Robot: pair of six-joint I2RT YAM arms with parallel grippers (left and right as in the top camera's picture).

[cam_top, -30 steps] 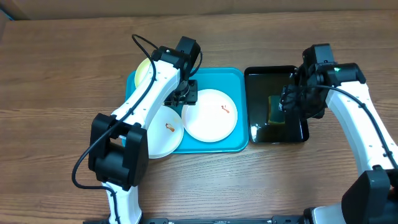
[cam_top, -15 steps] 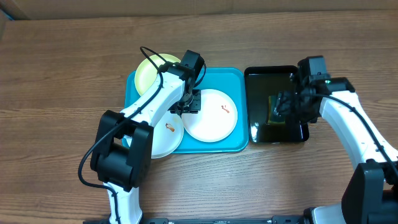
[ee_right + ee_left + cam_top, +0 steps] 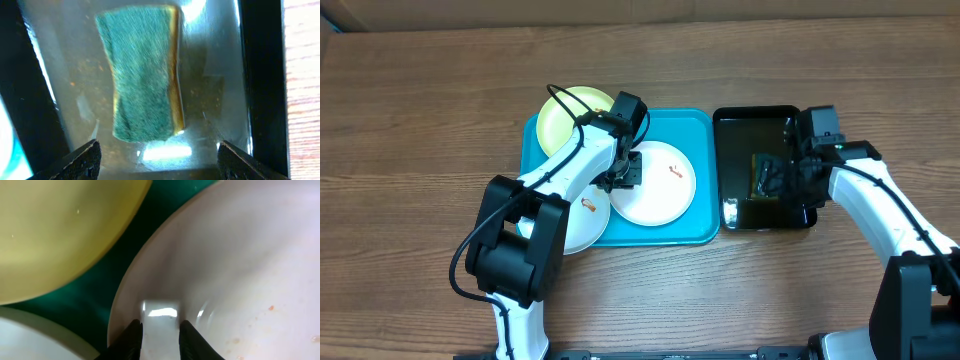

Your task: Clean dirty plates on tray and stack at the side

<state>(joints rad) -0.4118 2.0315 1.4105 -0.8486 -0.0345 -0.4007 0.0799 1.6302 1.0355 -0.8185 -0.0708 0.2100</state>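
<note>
Left end effector [image 3: 161,330] is held narrowly apart at the left rim of a white plate [image 3: 240,270]; nothing is seen clamped. That plate is laid in the turquoise tray [image 3: 705,125] at mid-tabletop [image 3: 420,150]. The tray's far-left corner is overhung by a yellow-green plate [image 3: 565,115], its near-left corner by a second white plate [image 3: 582,215]. Right end effector [image 3: 158,152] is spread wide above a sponge [image 3: 145,75] in the black tray [image 3: 260,75], toward the right edge.

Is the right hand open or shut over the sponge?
Open: the right hand's fingers sit wide apart in the wrist view, and the sponge lies flat in the black tray, touching neither.
</note>
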